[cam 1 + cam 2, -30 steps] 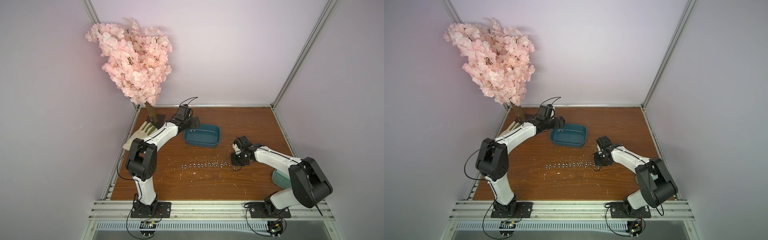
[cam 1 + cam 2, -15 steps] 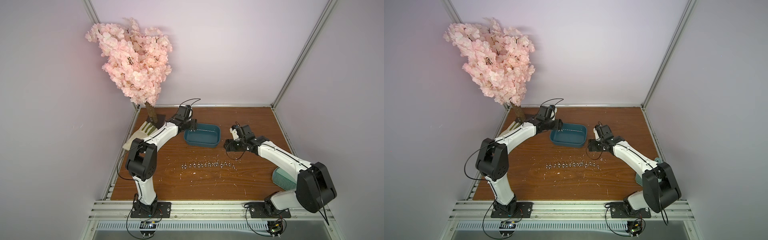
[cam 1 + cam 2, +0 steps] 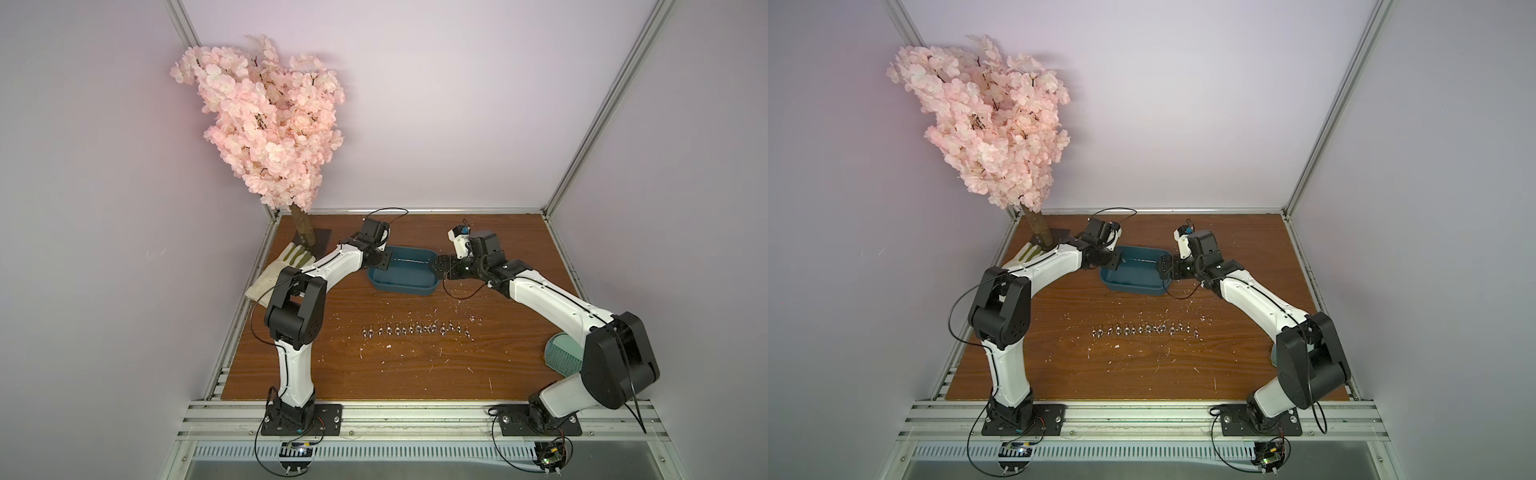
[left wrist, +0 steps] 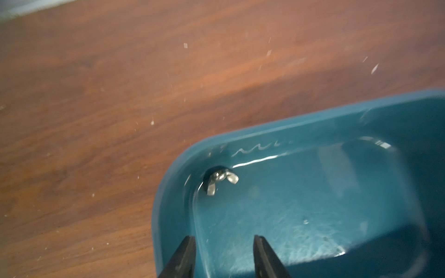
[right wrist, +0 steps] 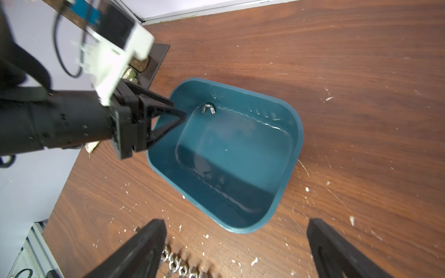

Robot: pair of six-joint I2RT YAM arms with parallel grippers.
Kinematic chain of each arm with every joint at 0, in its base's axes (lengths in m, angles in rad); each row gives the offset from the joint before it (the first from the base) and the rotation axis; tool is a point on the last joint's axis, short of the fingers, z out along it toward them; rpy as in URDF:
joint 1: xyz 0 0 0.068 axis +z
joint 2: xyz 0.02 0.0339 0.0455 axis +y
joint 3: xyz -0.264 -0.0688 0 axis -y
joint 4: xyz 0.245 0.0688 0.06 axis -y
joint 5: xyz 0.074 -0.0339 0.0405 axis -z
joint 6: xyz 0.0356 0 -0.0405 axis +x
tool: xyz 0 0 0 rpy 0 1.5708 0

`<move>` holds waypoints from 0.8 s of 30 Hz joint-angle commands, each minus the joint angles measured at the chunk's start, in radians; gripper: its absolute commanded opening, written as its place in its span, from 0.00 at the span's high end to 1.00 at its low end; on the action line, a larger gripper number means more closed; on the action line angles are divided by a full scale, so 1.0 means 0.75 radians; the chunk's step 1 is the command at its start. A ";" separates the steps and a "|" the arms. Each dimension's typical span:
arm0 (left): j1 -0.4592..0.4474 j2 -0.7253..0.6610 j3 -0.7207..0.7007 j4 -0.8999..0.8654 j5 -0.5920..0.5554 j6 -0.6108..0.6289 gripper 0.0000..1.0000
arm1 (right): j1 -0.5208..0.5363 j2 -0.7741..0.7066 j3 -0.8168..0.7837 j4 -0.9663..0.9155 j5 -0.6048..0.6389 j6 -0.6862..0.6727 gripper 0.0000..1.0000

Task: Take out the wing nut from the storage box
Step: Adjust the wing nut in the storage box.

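The left fingers [image 4: 186,257], black wedges set partly apart with nothing between them, point into the storage box [image 4: 289,122], short of the wing nut [image 4: 220,181]. The nut lies tucked in the box's rounded corner nearest the surface's back edge, at the left arm's end, right at the foot of the wall. The right fingers [image 5: 142,248], spread wide and empty, hang at the box's opposite end.

The step in hand looks to be the reach for the nut. Done well, it likely means steering the tips on into that corner, bracketing the nut's hub rather than one thin wing, and pinching only once both tips sit low on the floor. The wall leaves little room for the outer tip, so a narrow spread suits.

The tub is glossy teal plastic with a rolled rim and a finely scuffed floor. It looks slick enough that the small bright-metal nut, two curved wings on a round hub, may skid if nudged. The box itself probably slides easily on the surface [image 3: 498,374], a wood-grain board flecked with pale chips. A row of small metal fasteners [image 3: 415,329] runs parallel to the front edge there, well apart from the box.
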 commanded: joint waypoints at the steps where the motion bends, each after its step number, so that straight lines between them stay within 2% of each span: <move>1: -0.002 0.050 0.075 -0.017 -0.061 0.069 0.56 | -0.003 0.016 0.061 0.052 -0.051 0.003 0.01; 8: -0.004 0.153 0.135 -0.011 -0.083 0.075 0.55 | -0.017 0.056 0.111 0.028 -0.059 -0.006 0.01; 24: -0.004 0.267 0.192 -0.001 -0.046 0.040 0.50 | -0.032 0.129 0.172 0.013 -0.078 0.005 0.01</move>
